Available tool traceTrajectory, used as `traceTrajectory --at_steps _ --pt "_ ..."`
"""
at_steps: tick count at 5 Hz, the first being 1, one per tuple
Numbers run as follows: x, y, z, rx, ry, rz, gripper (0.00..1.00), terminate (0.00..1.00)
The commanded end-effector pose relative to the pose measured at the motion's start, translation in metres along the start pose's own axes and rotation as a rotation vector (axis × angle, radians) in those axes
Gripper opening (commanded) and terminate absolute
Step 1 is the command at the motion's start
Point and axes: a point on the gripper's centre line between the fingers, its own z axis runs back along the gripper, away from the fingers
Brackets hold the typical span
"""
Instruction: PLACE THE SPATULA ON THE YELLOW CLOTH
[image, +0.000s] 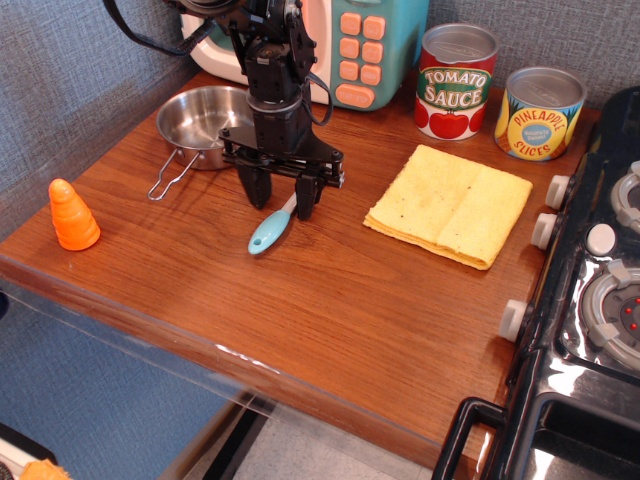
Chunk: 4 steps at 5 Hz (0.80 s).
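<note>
While lying flat on the table left of centre, spatula (272, 228) unheld; gripper (283, 196) spread wide astride its white neck. Lower fully, pinch the neck squarely, lift level, then carry right to cloth (449, 205), well apart.

the black arm is reaching down from the upper left of the view, its stacked wrist segments standing close to upright, with a dark cable looping off behind the upper section. the gripper (283, 198) is pointing straight downward, its wide crossbar sitting level above two black fingers. the jaws are standing spread apart, one finger (259, 188) hanging on the near-left side and the other on the right, a clear gap showing between them. the fingertips are hovering low, close to the surface; whether they are touching it cannot be told.
</note>
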Motion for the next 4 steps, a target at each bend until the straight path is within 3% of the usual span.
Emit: traceTrajectory --at_steps 1,2,3,4 --pt "-0.015 -0.011 -0.008 0.006 0.037 -0.014 0.0 0.0" --pt "-0.014 -0.012 0.0 -0.015 0.024 0.01 0.0 0.0" --pt "-0.005 -0.02 0.037 -0.003 -0.053 0.028 0.0 0.0" --pt "0.014 -0.054 0.072 0.003 -0.099 -0.038 0.0 0.0"
